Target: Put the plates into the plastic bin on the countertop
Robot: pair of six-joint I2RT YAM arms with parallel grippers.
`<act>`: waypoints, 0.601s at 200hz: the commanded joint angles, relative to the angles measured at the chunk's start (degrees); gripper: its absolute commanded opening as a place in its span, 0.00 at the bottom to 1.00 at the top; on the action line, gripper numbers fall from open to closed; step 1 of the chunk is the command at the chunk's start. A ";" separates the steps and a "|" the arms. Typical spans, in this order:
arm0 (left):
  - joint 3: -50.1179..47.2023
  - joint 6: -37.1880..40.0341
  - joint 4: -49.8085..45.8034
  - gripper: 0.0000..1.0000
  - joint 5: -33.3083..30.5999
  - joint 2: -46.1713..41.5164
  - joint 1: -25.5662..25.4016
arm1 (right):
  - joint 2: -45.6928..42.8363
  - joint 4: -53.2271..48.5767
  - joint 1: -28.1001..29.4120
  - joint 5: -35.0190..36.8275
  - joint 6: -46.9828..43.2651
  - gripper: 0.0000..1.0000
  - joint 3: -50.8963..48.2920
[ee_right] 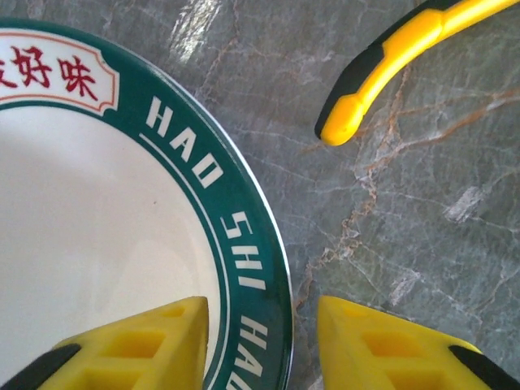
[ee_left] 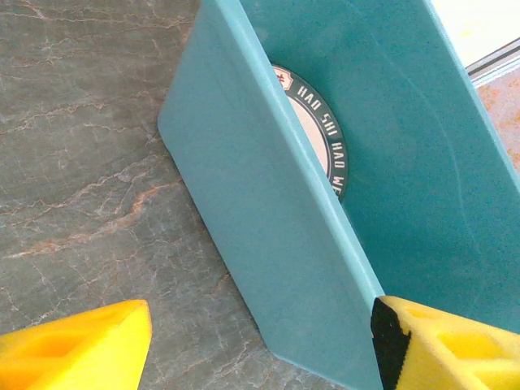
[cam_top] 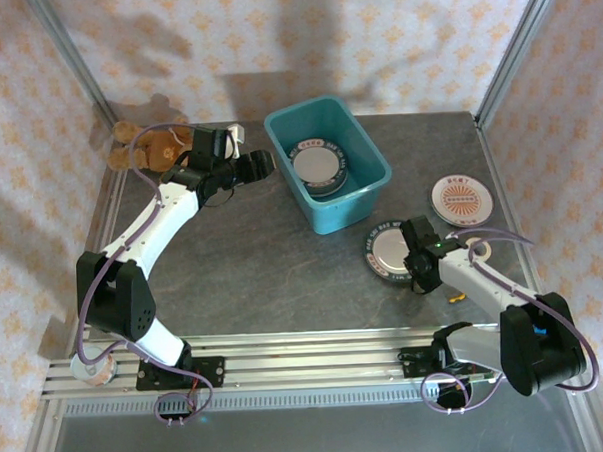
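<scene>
The job is partly done. The plastic bin (cam_top: 347,212) sits at the back of the countertop (cam_top: 243,269). The plate in the bin (cam_top: 317,163) has a dark green rim and already lies flat inside. There may be more plates under it, but the pictures do not show that clearly.

Two plates are left out on the countertop. The green-rimmed plate (cam_top: 383,254) lies just in front of the bin, near its right corner. The orange plate (cam_top: 458,196) lies to the right of the bin, a little apart from it.

The right gripper (cam_top: 414,243) is down at the green-rimmed plate. In the wrist view its yellow fingers (ee_right: 138,349) stand apart with the plate's edge between them. One is over the white middle and one is over the stone. They do not look to be squeezing the rim yet. The step in hand looks like picking this plate up.

The left gripper (cam_top: 262,165) is at the bin's left wall. Its fingers are spread wide with the wall between them, and the outer one is clear of it. It holds nothing.
</scene>
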 commanded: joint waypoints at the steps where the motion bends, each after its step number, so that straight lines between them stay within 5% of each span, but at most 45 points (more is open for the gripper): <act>1: 0.53 -0.30 0.96 0.73 0.28 0.62 0.46 | -0.58 -0.87 -0.37 0.46 1.67 0.47 -1.65; 61: 0.53 -0.04 0.59 0.73 0.34 0.62 0.54 | 5.14 5.97 -0.41 -2.18 2.39 0.56 -1.84; 120: 0.12 0.32 0.12 0.73 -0.21 0.30 0.63 | 8.76 11.63 -0.40 -2.26 2.75 0.49 -1.25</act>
